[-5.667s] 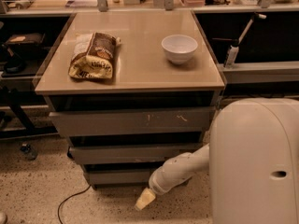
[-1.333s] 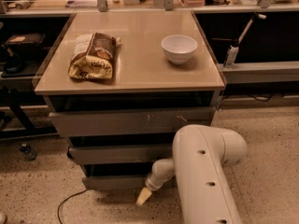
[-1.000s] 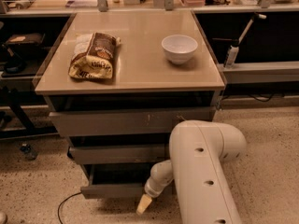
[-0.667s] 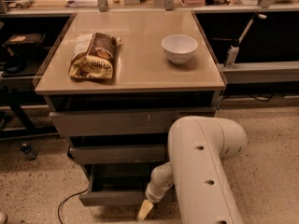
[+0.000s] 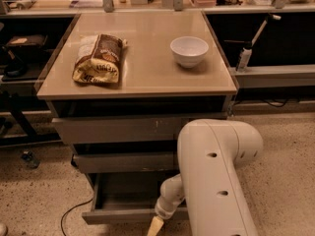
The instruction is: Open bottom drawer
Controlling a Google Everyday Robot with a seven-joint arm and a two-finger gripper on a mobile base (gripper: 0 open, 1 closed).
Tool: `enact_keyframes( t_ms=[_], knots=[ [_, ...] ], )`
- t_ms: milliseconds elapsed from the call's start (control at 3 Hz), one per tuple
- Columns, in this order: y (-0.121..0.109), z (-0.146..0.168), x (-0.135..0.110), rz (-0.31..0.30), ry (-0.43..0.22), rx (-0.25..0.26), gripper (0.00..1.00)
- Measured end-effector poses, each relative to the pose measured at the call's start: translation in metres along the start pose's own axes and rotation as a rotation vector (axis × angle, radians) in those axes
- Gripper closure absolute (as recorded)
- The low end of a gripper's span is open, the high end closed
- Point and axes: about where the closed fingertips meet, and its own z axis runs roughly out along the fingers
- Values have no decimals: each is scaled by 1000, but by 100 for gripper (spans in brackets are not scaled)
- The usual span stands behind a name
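Below, bottom drawer (image 5: 119, 215) open, hand (image 5: 155, 226) at its front edge

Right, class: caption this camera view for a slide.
Gripper at the front of the open bottom drawer; bag and bowl on the cabinet.

The bulky white arm (image 5: 216, 176) folds downward, its slim wrist (image 5: 170, 205) carrying the end effector (image 5: 155, 226) low, pointing down
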Motion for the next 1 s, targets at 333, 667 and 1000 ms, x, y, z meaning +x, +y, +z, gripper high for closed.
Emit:
enact_keyframes(
  t_ms=[333,667,1000],
  knots=[
    [-14,3,-9,-2,-14,32,0],
    [-17,20,-8,2,8,25,0],
    [-2,47,20,47,58,-23,0]
  ],
)
